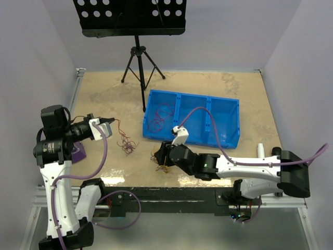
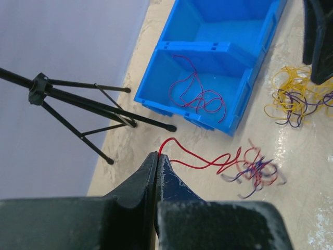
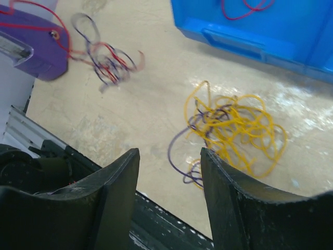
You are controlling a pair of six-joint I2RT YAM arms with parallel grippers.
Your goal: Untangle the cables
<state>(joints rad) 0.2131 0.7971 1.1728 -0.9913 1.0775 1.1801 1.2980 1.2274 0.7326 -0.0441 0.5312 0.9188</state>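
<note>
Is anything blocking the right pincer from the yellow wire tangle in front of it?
Nothing visible does. The open right pincer faces the yellow tangle directly, just beyond its fingertips. The blue bin lies farther off, behind the tangle.

Back left: the music-stand tripod (image 1: 139,65) spread its legs on the table (image 1: 250,83), narrowing the way between the left wall and the blue bin (image 1: 229,112).
Back centre: the bin's walls and two dividers barred low sideways passes; all compartments stood open from above, the left one holding a red wire (image 2: 195,96).
Left front: a red strand (image 2: 197,164) ran from the clamped left gripper (image 2: 157,156) to the red-and-purple tangle (image 1: 127,145), crossing that gap.
Left edge: a purple object (image 3: 36,47) sat near that tangle.
Front centre: the yellow tangle (image 3: 237,127) lay just ahead of the right gripper (image 3: 169,153), jaws apart over bare table.
Between tangles: bare tabletop.
Front right: the right arm (image 1: 244,169) lay along the near edge.
</note>
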